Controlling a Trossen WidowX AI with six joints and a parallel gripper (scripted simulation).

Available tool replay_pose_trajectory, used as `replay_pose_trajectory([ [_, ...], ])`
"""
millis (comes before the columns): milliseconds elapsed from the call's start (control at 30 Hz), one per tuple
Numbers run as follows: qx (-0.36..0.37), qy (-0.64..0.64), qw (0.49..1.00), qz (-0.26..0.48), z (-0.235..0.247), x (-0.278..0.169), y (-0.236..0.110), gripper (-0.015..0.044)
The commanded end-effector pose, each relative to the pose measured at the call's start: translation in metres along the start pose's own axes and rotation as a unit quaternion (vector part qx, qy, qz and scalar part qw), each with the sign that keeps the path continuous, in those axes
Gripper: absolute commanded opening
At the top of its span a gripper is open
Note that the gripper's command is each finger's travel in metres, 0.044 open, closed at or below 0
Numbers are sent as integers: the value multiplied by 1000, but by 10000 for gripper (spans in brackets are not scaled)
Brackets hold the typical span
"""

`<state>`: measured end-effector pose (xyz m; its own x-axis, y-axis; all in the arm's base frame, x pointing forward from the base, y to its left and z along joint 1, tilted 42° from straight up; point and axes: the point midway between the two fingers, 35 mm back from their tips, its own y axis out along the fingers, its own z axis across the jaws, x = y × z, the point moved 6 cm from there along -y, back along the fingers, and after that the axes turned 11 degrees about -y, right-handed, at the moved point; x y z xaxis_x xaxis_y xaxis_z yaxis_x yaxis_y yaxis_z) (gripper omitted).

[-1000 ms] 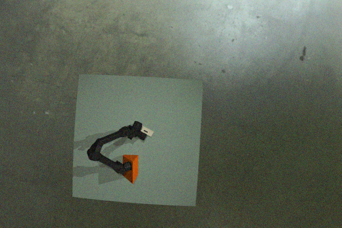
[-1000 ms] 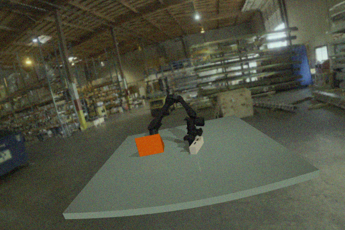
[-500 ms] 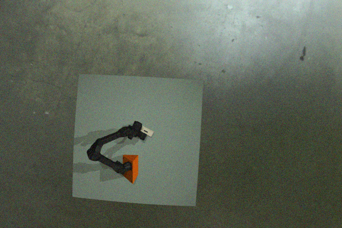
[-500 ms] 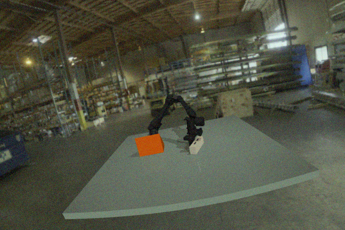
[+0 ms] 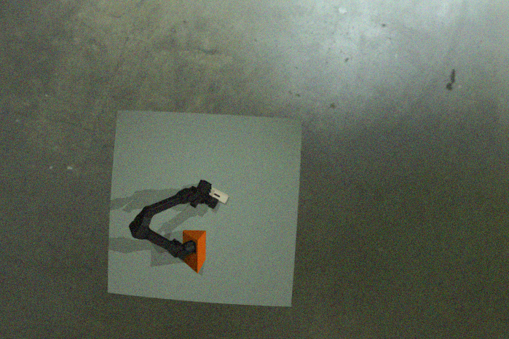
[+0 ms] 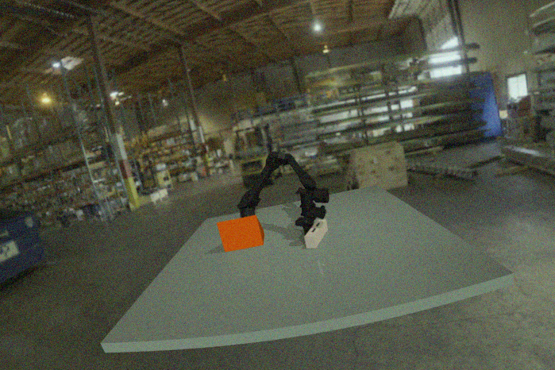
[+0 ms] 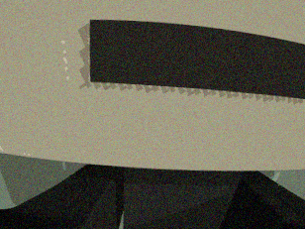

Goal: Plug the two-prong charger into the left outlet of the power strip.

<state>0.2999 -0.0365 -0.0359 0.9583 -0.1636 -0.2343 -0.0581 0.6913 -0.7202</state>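
Basically no bins or trays w/ contents up close; only far-off warehouse shelving (image 6: 374, 109), stock on it too blurred to name. Work happens on a pale grey-green platform (image 6: 374, 279) set on the concrete floor (image 5: 383, 79).

Power strip (image 6: 315, 233): cream-white, long boxy block, lying on the platform w/ one short end facing the exterior cam. Top view shows a small dark slot on its upper face (image 5: 218, 195). Wrist view fills w/ its cream face and one long dark rectangular slot (image 7: 197, 57), edges jagged.

Gripper (image 6: 306, 223) sits right at the strip's near-arm end, pointing down; fingers are clamped on something, presumably the charger, but the charger body itself is hard to separate from the dark gripper in any view. Prongs not visible; cannot tell if they're in an outlet or which outlet.

Arm (image 5: 159, 207) arches up from behind an orange block (image 6: 240, 233), which hides its base. Block and strip near each other, not touching.

Wrist view cuts off the strip on three sides, finger tips hidden behind its near edge at the bottom
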Motion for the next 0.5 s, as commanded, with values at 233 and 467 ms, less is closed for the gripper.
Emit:
replay_pose_trajectory([
  [233, -1, -9, 1000, -13, 0, 6, 0, 0],
  [467, -1, -9, 1000, -13, 0, 6, 0, 0],
])
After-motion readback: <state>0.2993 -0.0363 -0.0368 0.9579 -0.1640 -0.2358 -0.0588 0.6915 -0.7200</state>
